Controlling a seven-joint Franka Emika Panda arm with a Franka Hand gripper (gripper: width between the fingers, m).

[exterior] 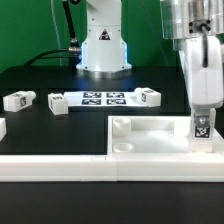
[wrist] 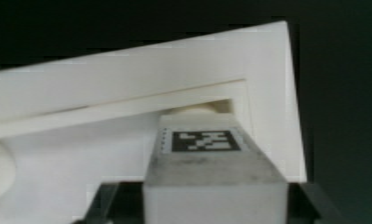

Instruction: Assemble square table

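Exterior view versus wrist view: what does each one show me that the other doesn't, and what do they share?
Only the exterior view: loose legs on the black surface, the marker board, the robot base, and a round corner hole in the tabletop. Only the wrist view: a close look at the shadowed inner corner of the rim, just beyond the held leg. Both: the tool shut on that leg, at the tabletop.
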